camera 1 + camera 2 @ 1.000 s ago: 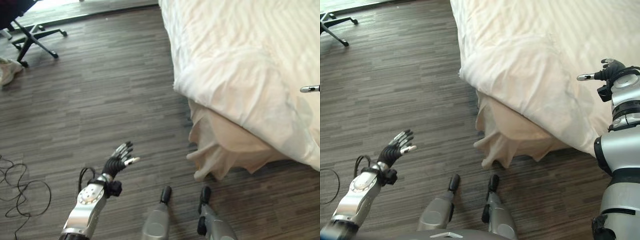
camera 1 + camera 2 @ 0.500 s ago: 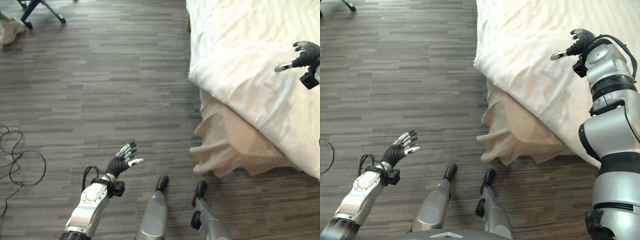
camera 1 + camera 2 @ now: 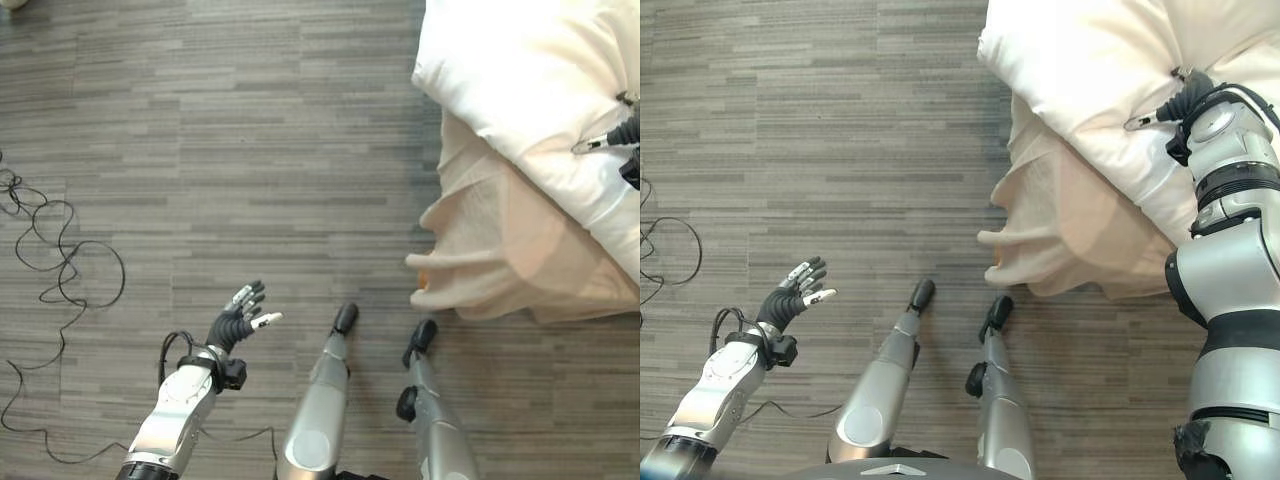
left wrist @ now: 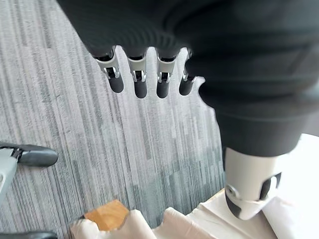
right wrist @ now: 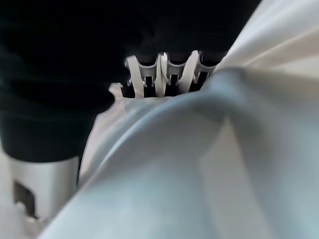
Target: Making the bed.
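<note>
Low in the lower left of the left eye view, the left hand [image 3: 238,322] hangs over the grey wood-plank floor [image 3: 200,150] with its fingers spread and relaxed, holding nothing and well apart from the bed; a black cable [image 3: 60,270] loops on the boards at the left edge. To the right, just beyond the robot, a beige, crumpled bed skirt or sheet [image 3: 500,250] sags at the bed's corner, bunched into folds that reach the floor, and in the left wrist view a bit of bare wooden bed frame [image 4: 105,215] pokes out beside it. Above it, in the upper right, the thick white duvet [image 3: 520,70] lies rumpled with its rounded corner hanging past the mattress edge. The right hand [image 3: 1185,100] is at the duvet near the right edge, thumb stretched out; its wrist view shows its fingers [image 5: 164,74] sunk behind a white fold, so I cannot tell whether they grip. The risk, as I judge it: a pull from one hand alone could drag the duvet askew or off the corner, leaving the beige layer exposed, and a shallow hold could slip free.
</note>
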